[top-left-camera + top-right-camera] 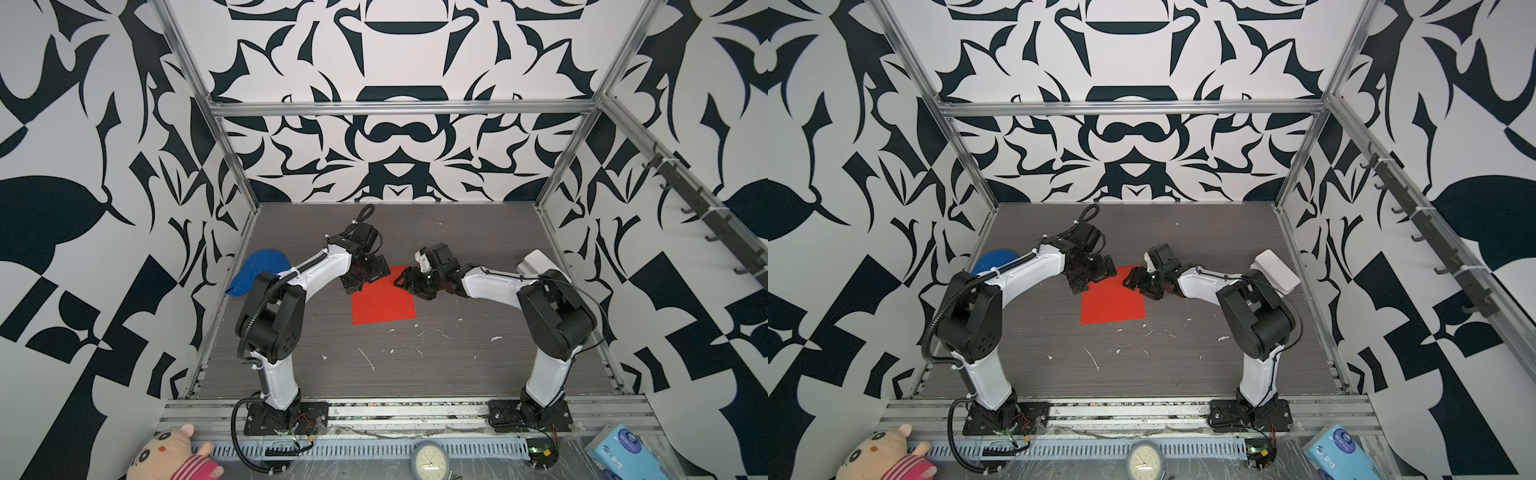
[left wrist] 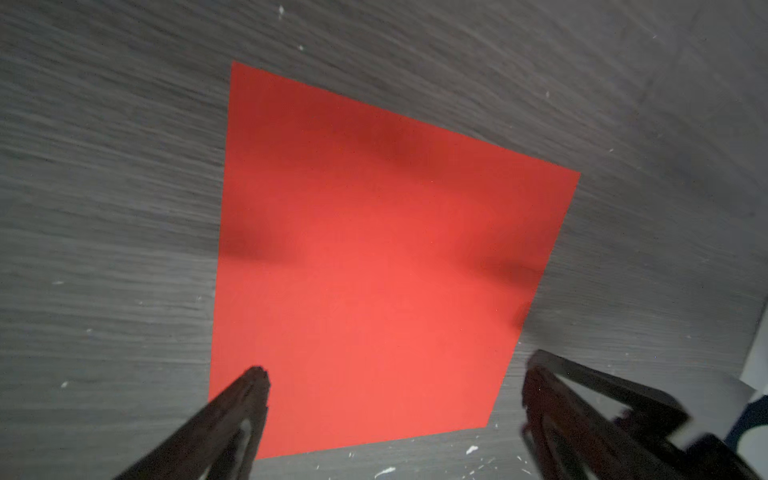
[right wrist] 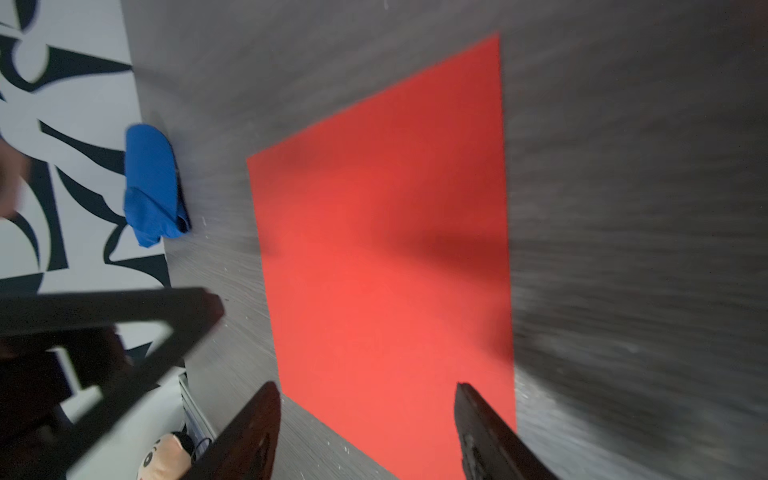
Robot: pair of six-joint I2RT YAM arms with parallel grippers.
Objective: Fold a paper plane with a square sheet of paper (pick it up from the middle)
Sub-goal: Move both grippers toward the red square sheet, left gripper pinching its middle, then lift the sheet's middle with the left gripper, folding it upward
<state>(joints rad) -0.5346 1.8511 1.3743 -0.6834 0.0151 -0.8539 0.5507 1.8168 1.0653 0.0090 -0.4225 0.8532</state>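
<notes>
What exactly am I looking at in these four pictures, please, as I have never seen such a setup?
The left arm and right arm are robots mounted at the near edge of a grey table. Two pictures come from two cameras overhead and are nearly alike. The other two come from a camera on each wrist, looking past its pincer. A red paper square lies flat mid-table, unfolded. A blue cloth sits near the left wall, a white box near the right. The left pincer and right pincer are open over the paper's far side; neither holds anything.
</notes>
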